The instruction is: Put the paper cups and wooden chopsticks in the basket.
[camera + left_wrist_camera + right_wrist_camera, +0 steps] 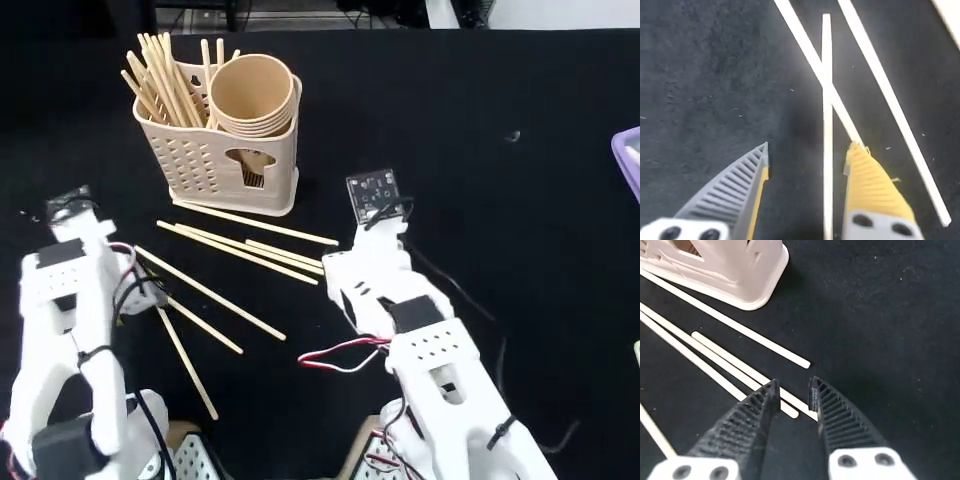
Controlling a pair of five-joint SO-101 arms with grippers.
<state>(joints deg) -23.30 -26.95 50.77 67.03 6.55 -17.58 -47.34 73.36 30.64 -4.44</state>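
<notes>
A cream basket point(215, 160) at the back holds a stack of paper cups point(252, 95) and several wooden chopsticks point(165, 75). More chopsticks point(245, 250) lie loose on the black table in front of it. My left gripper point(809, 152) is open low over the table, with one chopstick point(826, 90) running between its fingers and two others point(885, 95) beside and across it. My right gripper point(792, 385) is narrowly open just above the near ends of a pair of chopsticks point(735, 365). The basket's base point(740, 280) lies beyond them.
The left arm point(60, 290) stands at the table's left, the right arm point(400, 310) in the middle front. A red and white cable point(340, 352) hangs from the right arm. A purple object point(628, 160) shows at the right edge.
</notes>
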